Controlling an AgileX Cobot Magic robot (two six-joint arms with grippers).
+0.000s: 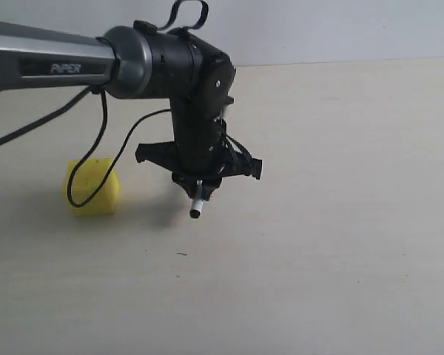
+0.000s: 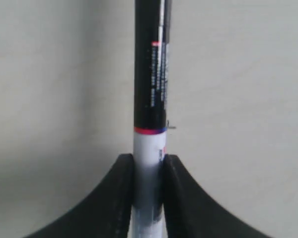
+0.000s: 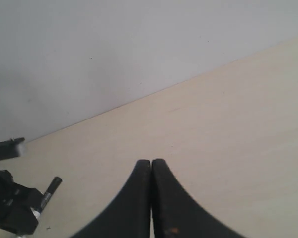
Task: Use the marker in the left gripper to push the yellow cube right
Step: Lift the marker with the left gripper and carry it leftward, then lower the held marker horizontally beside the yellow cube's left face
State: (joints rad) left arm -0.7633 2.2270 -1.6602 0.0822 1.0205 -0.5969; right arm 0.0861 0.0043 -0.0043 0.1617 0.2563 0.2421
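L gripper [image 2: 148,166] jaws clenched on the marker [image 2: 150,89], pads on the white barrel w/ the black length running straight out past the tips. In ext view I see a short pale end poking out below the jaws, angled down at the table [image 1: 340,237]; can't tell if it touches. Yellow cube [image 1: 92,188] sits on the table left of the jaws, under the arm, well apart from the marker. R gripper [image 3: 151,166] jaws pressed together, nothing between, over bare tabletop.
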